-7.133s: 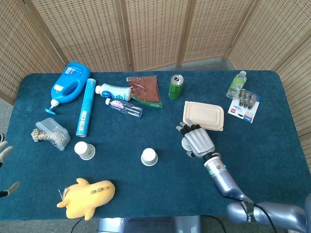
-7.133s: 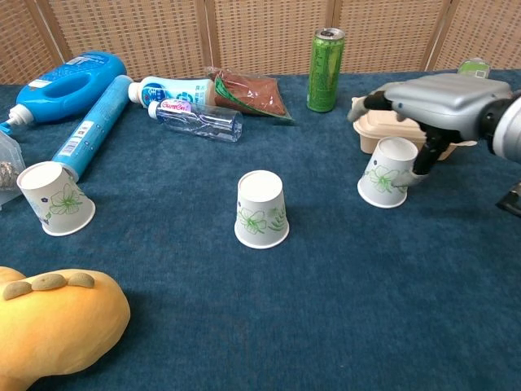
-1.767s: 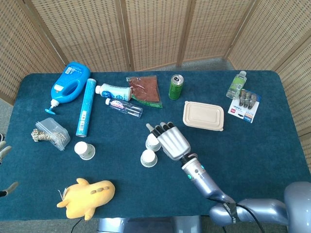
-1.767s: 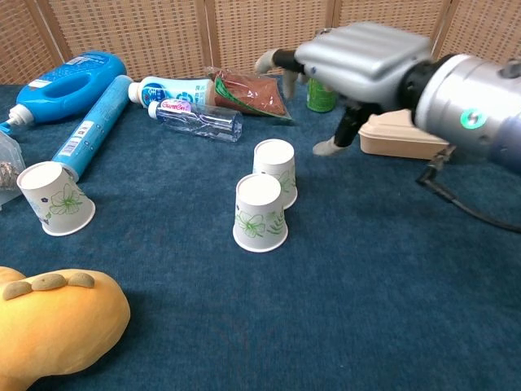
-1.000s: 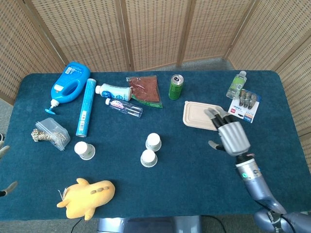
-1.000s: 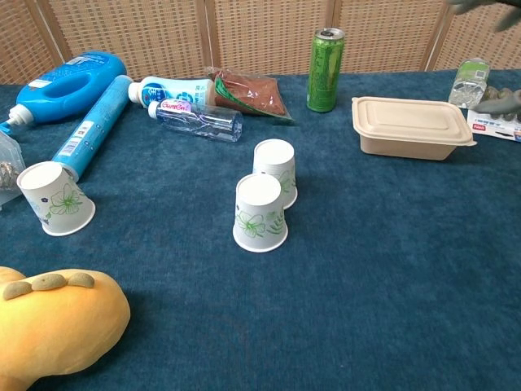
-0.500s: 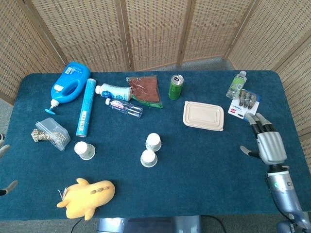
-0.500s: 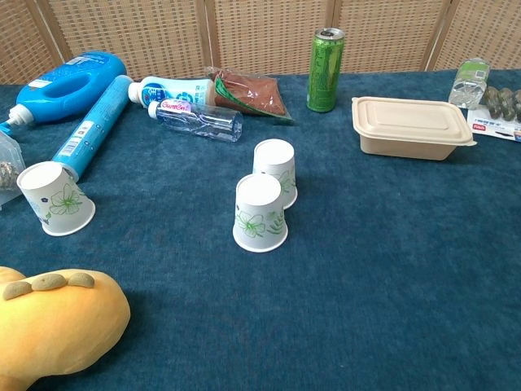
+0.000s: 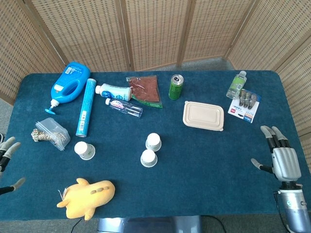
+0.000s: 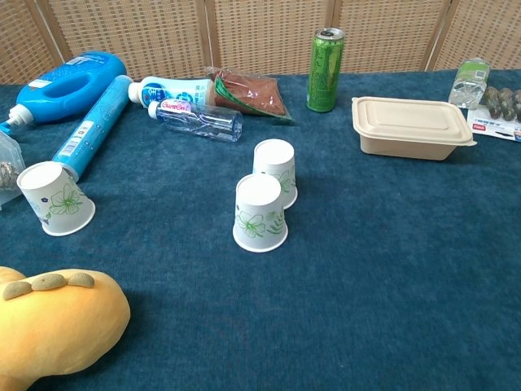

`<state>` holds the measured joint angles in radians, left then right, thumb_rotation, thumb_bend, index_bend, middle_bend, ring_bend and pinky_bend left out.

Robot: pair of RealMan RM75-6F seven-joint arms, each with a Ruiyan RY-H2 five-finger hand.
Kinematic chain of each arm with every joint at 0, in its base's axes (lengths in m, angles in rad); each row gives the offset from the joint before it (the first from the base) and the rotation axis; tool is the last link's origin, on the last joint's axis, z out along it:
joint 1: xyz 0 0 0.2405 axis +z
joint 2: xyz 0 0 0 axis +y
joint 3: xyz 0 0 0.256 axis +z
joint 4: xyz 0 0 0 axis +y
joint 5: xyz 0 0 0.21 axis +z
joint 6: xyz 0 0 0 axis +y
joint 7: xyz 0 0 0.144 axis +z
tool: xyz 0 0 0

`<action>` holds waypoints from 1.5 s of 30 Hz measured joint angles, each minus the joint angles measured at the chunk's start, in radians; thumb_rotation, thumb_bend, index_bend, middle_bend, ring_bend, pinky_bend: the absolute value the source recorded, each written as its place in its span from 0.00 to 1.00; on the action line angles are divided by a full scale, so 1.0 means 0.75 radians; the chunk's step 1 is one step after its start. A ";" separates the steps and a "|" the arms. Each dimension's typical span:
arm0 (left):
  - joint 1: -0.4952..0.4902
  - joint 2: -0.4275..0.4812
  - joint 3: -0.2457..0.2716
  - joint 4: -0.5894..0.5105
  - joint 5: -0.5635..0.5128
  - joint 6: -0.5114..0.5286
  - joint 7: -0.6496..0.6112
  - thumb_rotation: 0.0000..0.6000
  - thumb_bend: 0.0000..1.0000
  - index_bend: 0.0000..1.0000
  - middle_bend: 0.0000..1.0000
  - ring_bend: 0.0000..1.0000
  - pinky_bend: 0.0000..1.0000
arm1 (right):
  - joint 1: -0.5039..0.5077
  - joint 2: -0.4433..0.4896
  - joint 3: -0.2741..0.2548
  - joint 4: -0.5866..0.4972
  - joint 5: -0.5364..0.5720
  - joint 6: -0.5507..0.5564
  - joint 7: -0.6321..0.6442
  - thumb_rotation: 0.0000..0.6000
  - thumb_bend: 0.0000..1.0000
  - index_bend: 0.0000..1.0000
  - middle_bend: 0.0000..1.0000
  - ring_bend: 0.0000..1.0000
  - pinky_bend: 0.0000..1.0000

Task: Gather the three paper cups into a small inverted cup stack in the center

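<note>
Two inverted white paper cups with green leaf prints stand side by side in the table's middle: the nearer cup and the farther cup. A third inverted cup stands alone at the left. My right hand hovers open over the table's right edge, fingers spread, far from the cups. Only the fingertips of my left hand show at the left border, apart and holding nothing. Neither hand appears in the chest view.
A yellow plush toy lies near the front left. Along the back are a blue detergent jug, a blue tube, bottles, a brown food pouch, a green can and a beige lidded box. A battery pack lies right.
My right hand set its cup down beside the centre cup, let go, then pulled back rightward to the table's right edge. My left fingertips have moved slightly inward at the left border.
</note>
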<state>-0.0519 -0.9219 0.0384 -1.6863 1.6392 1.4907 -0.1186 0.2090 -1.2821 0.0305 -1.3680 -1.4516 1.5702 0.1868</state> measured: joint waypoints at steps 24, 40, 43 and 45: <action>-0.402 -0.234 -0.157 -0.243 -0.418 -0.535 0.782 1.00 0.26 0.00 0.00 0.00 0.00 | -0.076 0.045 0.042 -0.057 -0.034 -0.032 0.087 1.00 0.05 0.02 0.10 0.06 0.18; -0.613 -0.484 -0.221 -0.226 -0.947 -0.510 1.317 1.00 0.26 0.00 0.00 0.00 0.06 | -0.089 0.055 0.075 -0.062 -0.027 -0.068 0.136 1.00 0.06 0.02 0.10 0.06 0.18; -0.650 -0.520 -0.213 -0.228 -0.994 -0.469 1.387 1.00 0.25 0.00 0.09 0.02 0.18 | -0.090 0.054 0.079 -0.060 -0.024 -0.076 0.146 1.00 0.06 0.02 0.10 0.06 0.18; -0.666 -0.540 -0.203 -0.228 -1.008 -0.440 1.423 1.00 0.26 0.02 0.16 0.09 0.24 | -0.091 0.054 0.083 -0.060 -0.023 -0.080 0.153 1.00 0.06 0.02 0.10 0.06 0.18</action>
<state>-0.5513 -1.3270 -0.1139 -1.8572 0.8833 1.1604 0.9489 0.1405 -1.2415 0.0925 -1.4132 -1.4689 1.5105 0.3013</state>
